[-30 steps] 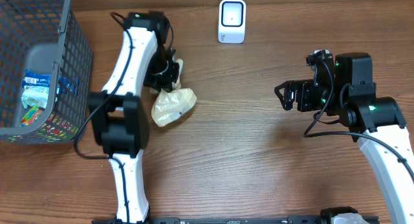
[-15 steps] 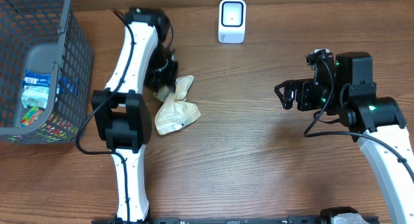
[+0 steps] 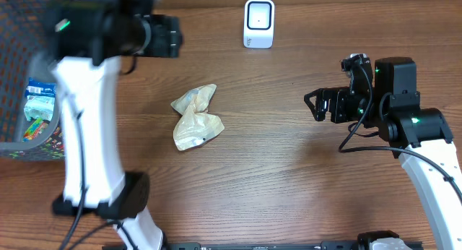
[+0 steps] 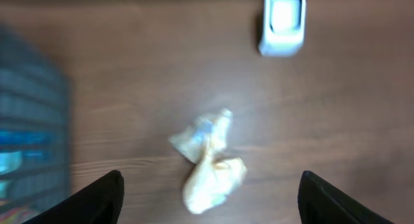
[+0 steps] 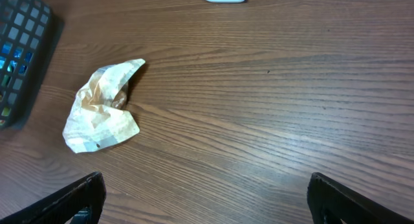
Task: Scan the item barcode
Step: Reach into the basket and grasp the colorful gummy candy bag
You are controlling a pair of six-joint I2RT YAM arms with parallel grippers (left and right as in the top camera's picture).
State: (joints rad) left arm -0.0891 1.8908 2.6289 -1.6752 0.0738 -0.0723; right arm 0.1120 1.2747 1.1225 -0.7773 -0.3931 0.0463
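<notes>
View from above of a wooden bench [image 3: 289,192] with two robot arms. At the far left stands a dark mesh basket [image 3: 22,26] holding a few coloured packets [image 3: 40,98]. The left arm [image 3: 86,120] rises just beside it, high and close to the camera, so it shows as a blur. Its wrist view looks straight down from well above. The left pincer [image 4: 210,185] has its two fingers wide apart, with nothing between them.

Right of that arm, an item lies loose on the wood and nothing touches it. It is a crumpled cream packet [image 3: 195,118], soft and folded on itself. No barcode can be made out on it (the upper face is creased and too small to read). Further right, at the far edge of the bench, a small white scanner [image 3: 259,23] stands well apart from the packet.

On the right side, the right pincer [image 3: 312,105] hangs over bare wood, its fingers also spread and empty, pointing towards the packet.

Judging by this layout, the task is at the pick-up step, and the scan itself is not yet done. The next move calls for the left pincer to go over to the basket, leaving the packet where it lies. It then has to lift a packet out and turn the printed code to face the scanner window
</notes>
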